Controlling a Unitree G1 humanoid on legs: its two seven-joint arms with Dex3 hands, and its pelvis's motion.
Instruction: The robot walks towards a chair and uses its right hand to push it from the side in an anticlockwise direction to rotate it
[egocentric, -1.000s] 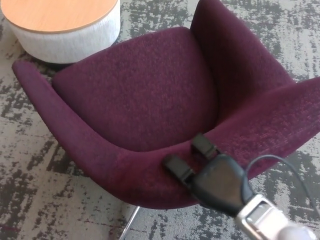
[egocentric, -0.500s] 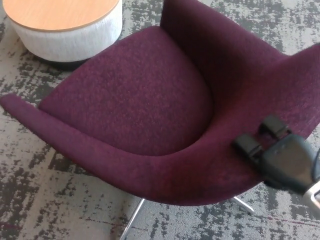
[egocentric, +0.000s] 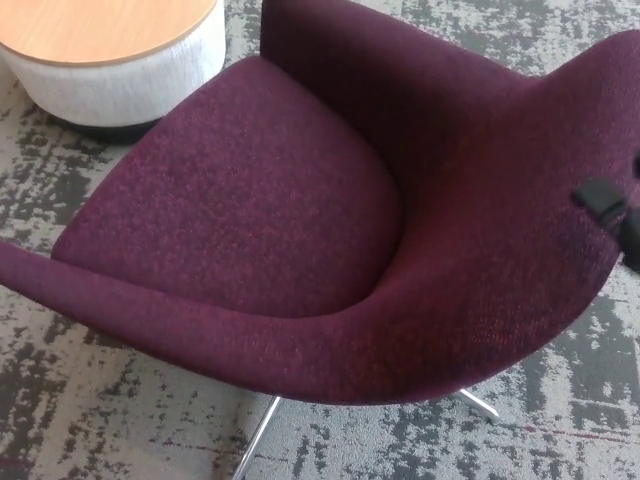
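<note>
Only a small black part of the right hand shows at the right edge of the head view; it lies against the outer side of the chair, on the purple shell near where arm meets backrest. Whether the fingers are spread or curled cannot be told, because most of the hand is out of the picture. It grips nothing visible; the contact looks like a flat push, which suits the task, since a sideways load at the shell's outer edge gives the best leverage about the swivel axis. The left hand is not in view.

The chair fills most of the picture. Its seat faces the upper left, its backrest rises at the right, and one arm sweeps along the bottom of the view. Two chrome legs of the base show beneath the shell on the grey patterned carpet.

A round side table with a wooden top and pale fabric wall stands at the upper left, just beside the seat edge. Judgement: further anticlockwise rotation could bring the chair arm close to that table, so clearance there needs watching.
</note>
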